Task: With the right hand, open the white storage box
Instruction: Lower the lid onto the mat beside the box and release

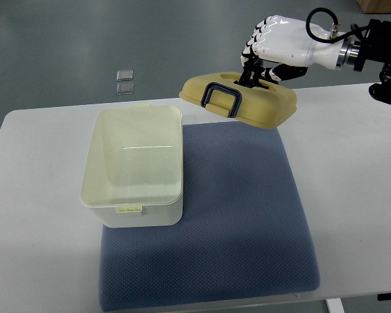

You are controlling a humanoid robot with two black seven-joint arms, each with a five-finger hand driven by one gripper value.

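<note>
- Desk [45, 261] and mat [247, 215] lie below the robot hand.
- Box [133, 166] sits open, down-left of it.
- Lid [260, 104] hangs tilted beneath it; best lowered flat onto the mat.
- Right robot hand [257, 68] has fingers closed on the lid's top.

Bright even overhead light, soft faint shadows, streak of glare inside box [135, 163], sharp focus

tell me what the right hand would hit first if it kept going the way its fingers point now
The right hand points nearly level to the left, gripping the pale yellow plastic lid. Straight on, the lid would probably pass above the blue-grey textured mat beside the open white plastic storage box; depth is unclear.
</note>
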